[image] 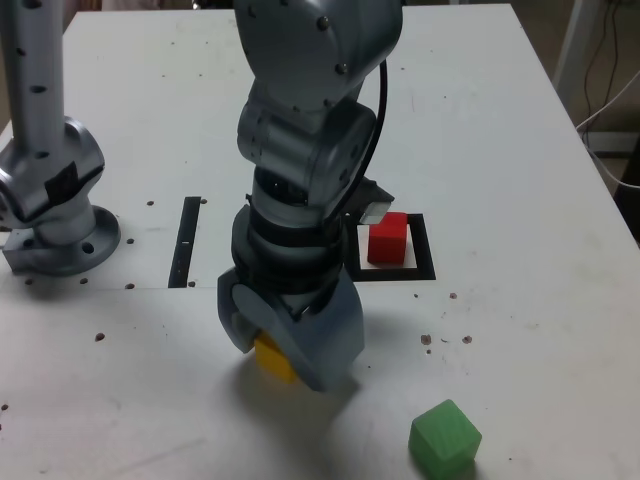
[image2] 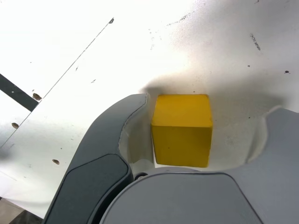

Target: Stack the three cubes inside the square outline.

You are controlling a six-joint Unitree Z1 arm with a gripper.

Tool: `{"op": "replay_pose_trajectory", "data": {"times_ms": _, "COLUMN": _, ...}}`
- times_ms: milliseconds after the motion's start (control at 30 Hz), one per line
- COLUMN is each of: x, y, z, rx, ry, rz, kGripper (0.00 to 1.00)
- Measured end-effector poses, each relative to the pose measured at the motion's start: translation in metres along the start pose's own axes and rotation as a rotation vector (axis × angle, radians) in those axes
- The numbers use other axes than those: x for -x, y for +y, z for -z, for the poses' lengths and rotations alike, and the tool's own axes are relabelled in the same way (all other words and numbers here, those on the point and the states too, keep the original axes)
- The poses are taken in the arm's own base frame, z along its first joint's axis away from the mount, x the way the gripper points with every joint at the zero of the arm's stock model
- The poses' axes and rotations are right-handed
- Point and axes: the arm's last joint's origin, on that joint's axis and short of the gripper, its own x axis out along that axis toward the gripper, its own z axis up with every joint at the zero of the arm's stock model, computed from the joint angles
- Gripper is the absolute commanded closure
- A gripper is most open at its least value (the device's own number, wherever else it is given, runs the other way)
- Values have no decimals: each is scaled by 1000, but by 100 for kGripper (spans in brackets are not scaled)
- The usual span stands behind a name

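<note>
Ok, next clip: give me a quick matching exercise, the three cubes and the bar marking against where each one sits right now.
Things:
1. red cube
2. yellow cube
3. green cube
4. thin black bar marking

Places:
A. between the gripper fingers, on the table
B. alone on the table, nearest the camera in the exterior view
C. inside the square outline
D. between the arm's base and the gripper in the exterior view

Pairs: 1-C, 2-A, 3-B, 4-D

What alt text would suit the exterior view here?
A grey robot arm reaches down with its gripper around a yellow cube on a white table. A red cube sits inside a black square outline, and a green cube lies apart near the front edge.
</note>
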Motion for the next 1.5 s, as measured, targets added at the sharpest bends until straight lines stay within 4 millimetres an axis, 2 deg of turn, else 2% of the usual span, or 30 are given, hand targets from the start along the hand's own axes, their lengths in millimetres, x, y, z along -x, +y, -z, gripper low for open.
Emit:
{"op": "replay_pose_trajectory", "data": {"times_ms": 133, "x": 0, "y": 0, "z": 0, "rx": 1, "ry": 1, "rz": -1, "kGripper": 70}}
{"op": "replay_pose_trajectory", "data": {"times_ms": 933, "x": 1, "y": 0, "z": 2, "rx": 3, "ry": 12, "rz": 1, "kGripper": 70}}
{"op": "replay_pose_trajectory", "data": {"times_ms": 1067, "x": 16, "y": 2, "z": 3, "rx": 18, "ry": 9, "rz": -11, "kGripper": 70}}
{"op": "replay_pose_trajectory", "data": {"times_ms": 1167, "x": 34, "y": 12, "z": 6, "rx": 56, "ry": 16, "rz": -22, "kGripper": 70}}
{"op": "replay_pose_trajectory", "data": {"times_ms": 1300, "x": 56, "y": 34, "z": 11, "rx": 140, "ry": 2, "rz": -9, "kGripper": 70}}
{"op": "replay_pose_trajectory", "data": {"times_ms": 1500, "x": 72, "y": 74, "z": 17, "rx": 295, "ry": -44, "rz": 19, "kGripper": 70}}
